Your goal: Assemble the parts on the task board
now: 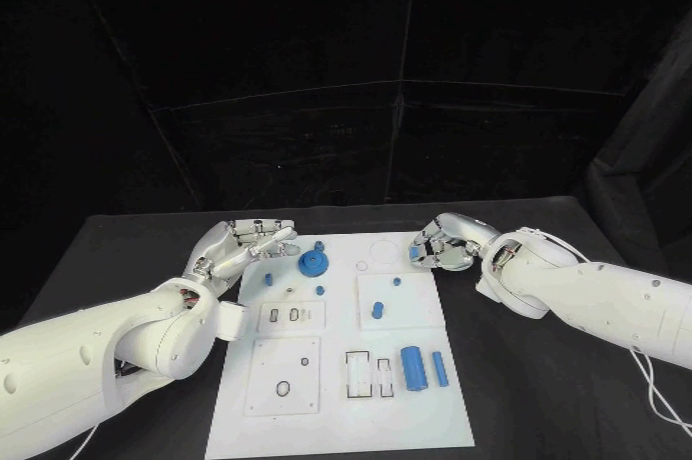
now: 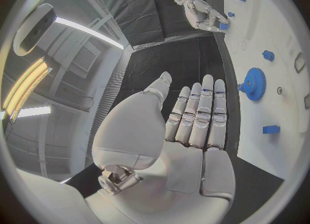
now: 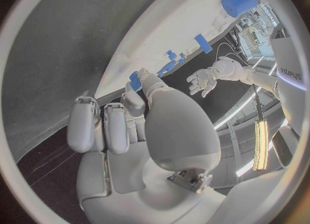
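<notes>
Nearest the head camera, the left arm (image 1: 101,355) enters from about 8 o'clock and reaches up along the task board's (image 1: 339,420) left edge. Its left hand (image 1: 238,248) hovers at the board's upper left corner, fingers straight, released and holding nothing. A blue gear (image 1: 313,262) stands just beside those fingers at 3 o'clock. The right arm (image 1: 606,300) comes in from 4 o'clock; the right hand (image 1: 440,246) sits at the board's upper right corner, fingers curled around a small blue part (image 1: 415,252), largely hidden. Two blue cylinders (image 1: 421,367) lie lower right on the board.

From the left wrist, the left hand (image 2: 194,115) is flat, fingers straight and together, empty, beside the gear (image 2: 254,83).

From the right wrist, the right hand (image 3: 129,120) pinches the blue part (image 3: 135,79) at its fingertips, mostly covered.
</notes>
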